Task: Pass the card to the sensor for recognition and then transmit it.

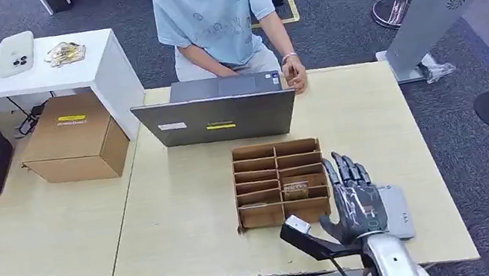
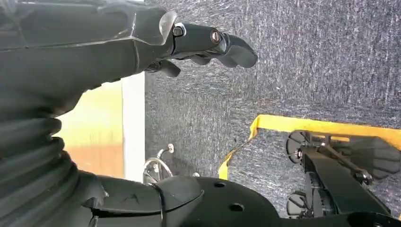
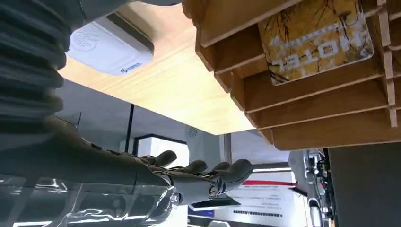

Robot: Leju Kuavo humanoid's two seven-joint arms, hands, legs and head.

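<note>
Card (image 1: 296,190) glossy yellow, in cardboard organizer (image 1: 264,214) | right hand (image 1: 355,198) fingers spread, empty

A yellow-brown patterned card (image 3: 314,38), printed "HOTEL", is standing upright in a compartment of the cardboard divider tray (image 1: 263,216). The flat grey-white sensor (image 3: 109,47) is sitting on the table just beside the tray.
</note>
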